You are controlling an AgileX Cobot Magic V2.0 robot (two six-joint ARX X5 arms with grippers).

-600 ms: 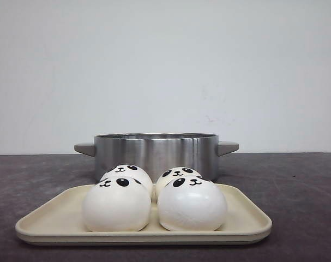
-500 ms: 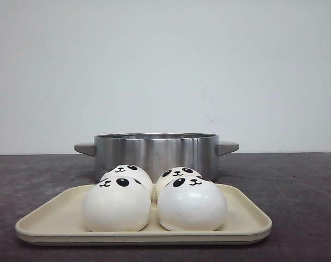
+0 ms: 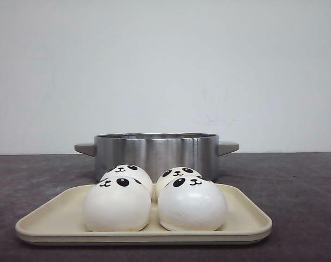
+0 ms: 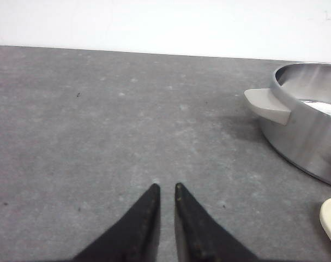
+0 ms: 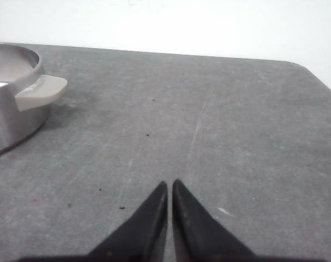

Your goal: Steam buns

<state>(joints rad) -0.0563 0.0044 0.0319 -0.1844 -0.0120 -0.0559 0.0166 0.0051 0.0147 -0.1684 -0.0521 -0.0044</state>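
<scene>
— Buns first, nearest the camera: four round white squishy panda-faced buns (image 3: 154,199) sit in two rows on a shallow cream rectangular plastic tray (image 3: 247,224), the front pair touching, the back pair tucked just behind them.

— And the pot?

— Brushed steel steamer pot with grey side handles (image 3: 156,154) stands directly behind the tray, lid off, mouth clear. None of the buns is in it yet, so I'd judge the job not begun.

— Where are the arms?

— Neither shows in the front view. The left gripper (image 4: 165,188) hangs over bare grey tabletop (image 4: 100,120) with its black fingers nearly pressed together, pinching nothing; the pot lies off to its side. The right gripper (image 5: 169,184) is the same, tips all but touching, empty, the pot's other handle to its side.

— So how should the first pick go?

— Spread the fingers wide before descending. Take a bun from its outer side, squeeze gently since it looks soft, lift clear of its neighbour, then lower it over the rim.
</scene>
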